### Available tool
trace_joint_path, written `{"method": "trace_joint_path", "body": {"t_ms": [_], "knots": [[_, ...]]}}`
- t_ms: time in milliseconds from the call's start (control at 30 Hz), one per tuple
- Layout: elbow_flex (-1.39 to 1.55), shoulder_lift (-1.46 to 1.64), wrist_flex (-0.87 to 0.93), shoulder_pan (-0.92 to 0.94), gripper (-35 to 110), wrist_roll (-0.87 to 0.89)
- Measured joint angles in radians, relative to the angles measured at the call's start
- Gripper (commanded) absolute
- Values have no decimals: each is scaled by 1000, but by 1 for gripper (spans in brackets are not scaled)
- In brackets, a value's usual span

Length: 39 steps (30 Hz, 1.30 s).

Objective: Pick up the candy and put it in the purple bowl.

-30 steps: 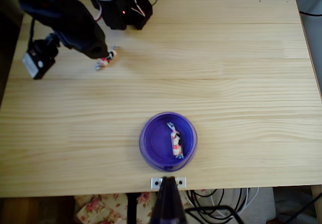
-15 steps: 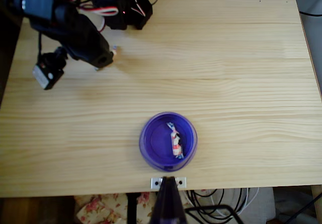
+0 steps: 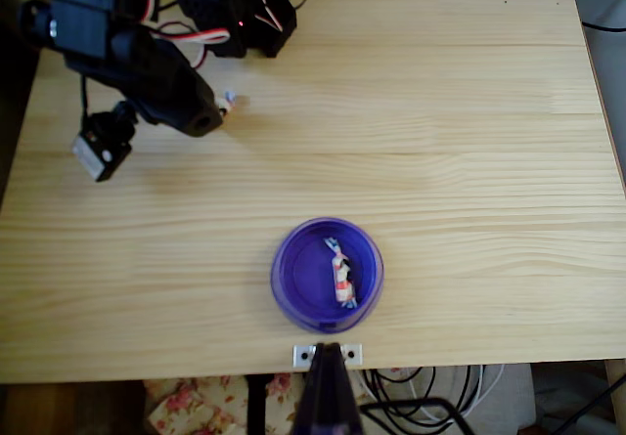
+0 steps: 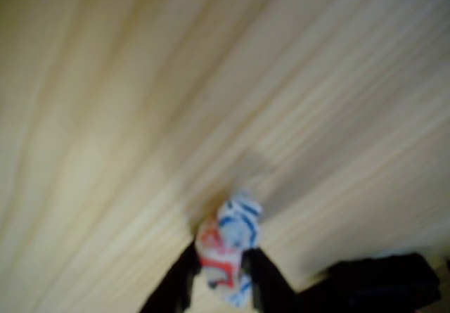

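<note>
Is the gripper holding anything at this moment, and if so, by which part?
Yes: the gripper is shut on the candy, its two fingers pinching the wrapped body from both sides, one twisted end sticking out past the fingertips.

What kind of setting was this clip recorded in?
Probably a home or hobby workbench: a pale wooden table, loose cables trailing below its edge, and floral fabric beneath. Nothing looks industrial.

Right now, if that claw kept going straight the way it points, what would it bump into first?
Probably the bare wooden table: the gripper, shut on the candy, points at plain boards in the wrist view, though blur hides the depth.
</note>
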Motion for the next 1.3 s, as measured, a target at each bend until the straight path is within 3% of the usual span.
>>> {"method": "trace_joint_path", "body": {"t_ms": [300, 500, 800, 1033, 1300], "knots": [[5, 29, -3, 49, 0, -64], [6, 285, 57, 81, -1, -123], [6, 650, 66, -114, -1, -31], [44, 775, -156, -383, -1, 74], [221, 773, -603, -571, -1, 198]]}}
